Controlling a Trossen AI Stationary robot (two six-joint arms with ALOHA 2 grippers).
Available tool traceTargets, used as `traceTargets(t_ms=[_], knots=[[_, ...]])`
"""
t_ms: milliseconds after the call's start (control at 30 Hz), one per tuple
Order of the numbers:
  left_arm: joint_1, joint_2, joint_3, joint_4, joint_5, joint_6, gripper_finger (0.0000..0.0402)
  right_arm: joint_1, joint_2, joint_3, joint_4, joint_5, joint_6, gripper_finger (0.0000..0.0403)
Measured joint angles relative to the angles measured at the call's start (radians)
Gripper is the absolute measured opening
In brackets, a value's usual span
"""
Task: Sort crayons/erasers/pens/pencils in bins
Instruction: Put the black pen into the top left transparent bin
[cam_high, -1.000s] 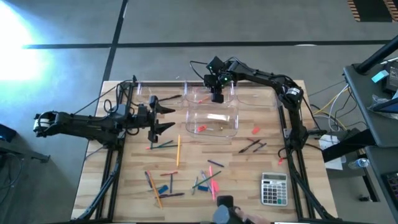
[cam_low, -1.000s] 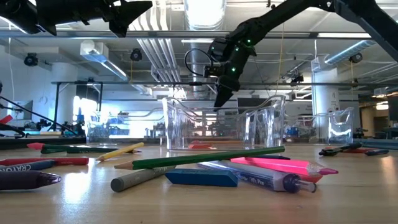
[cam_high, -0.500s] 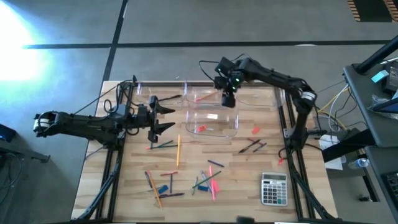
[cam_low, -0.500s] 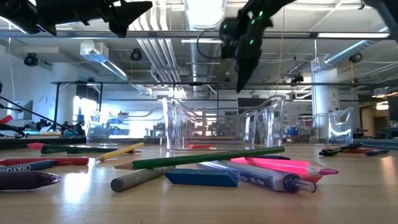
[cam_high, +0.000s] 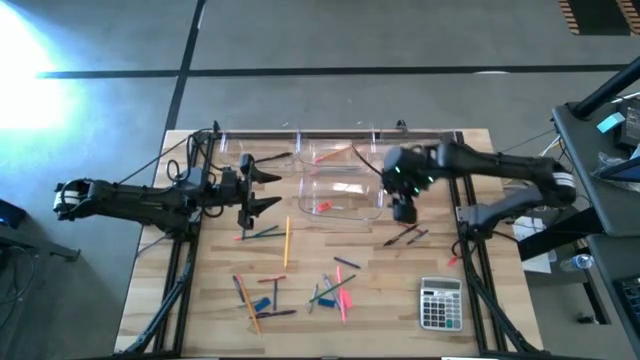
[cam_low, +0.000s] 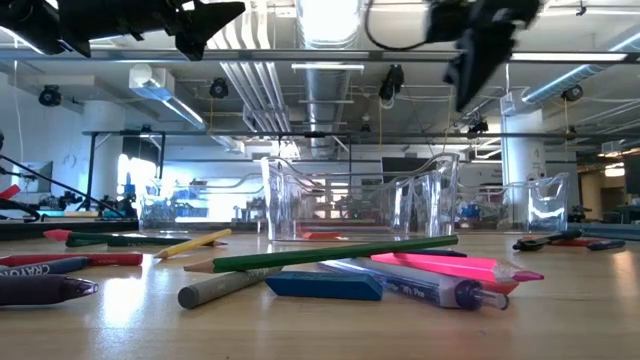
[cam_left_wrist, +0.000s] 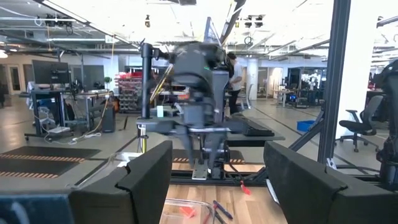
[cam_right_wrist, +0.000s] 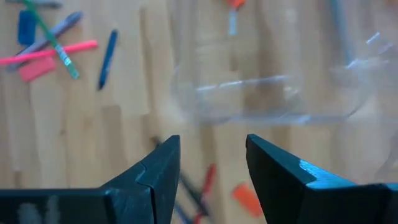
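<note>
My right gripper (cam_high: 405, 208) (cam_right_wrist: 211, 168) is open and empty, held above the table just right of the near clear bin (cam_high: 340, 196). Below it lie a reddish stick (cam_right_wrist: 208, 177), dark pens (cam_high: 405, 236) and an orange-red eraser (cam_right_wrist: 245, 199). A second clear bin (cam_high: 340, 156) stands behind the first and holds an orange stick (cam_high: 335, 152). My left gripper (cam_high: 268, 189) (cam_left_wrist: 217, 177) is open and empty, held high at the table's left. More sticks and erasers (cam_high: 335, 290) lie flat near the front edge.
A grey calculator (cam_high: 440, 303) lies at the front right. An orange pencil (cam_high: 287, 242) and green and red sticks (cam_high: 258, 235) lie left of centre. Close to the low camera lie a green pencil (cam_low: 330, 255), a blue eraser (cam_low: 325, 285) and a pink marker (cam_low: 450, 266).
My right gripper has left the far bin, risen, and swung toward the table's right and near edges. It now stands beside the near bin, over the pens. My left arm has kept still.
</note>
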Motion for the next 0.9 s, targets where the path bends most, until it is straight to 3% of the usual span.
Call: traceTargets(t_ms=[200, 367, 567, 900], knots=[[0.0, -0.067, 0.0, -0.076, 0.0, 0.0, 0.0239, 0.177, -0.132, -0.172, 0.072, 0.149, 0.134, 0.0172], [0.0, -0.2, 0.021, -0.273, -0.004, 0.0, 0.0239, 0.3, -0.156, -0.27, 0.129, 0.216, 0.221, 0.0173], [0.0, -0.31, 0.0, -0.408, -0.091, 0.001, 0.0239, 0.38, -0.112, -0.372, 0.201, 0.223, 0.294, 0.0173], [0.0, -0.28, -0.003, -0.412, -0.107, 0.001, 0.0239, 0.401, 0.036, -0.425, 0.21, 0.232, 0.321, 0.0173]])
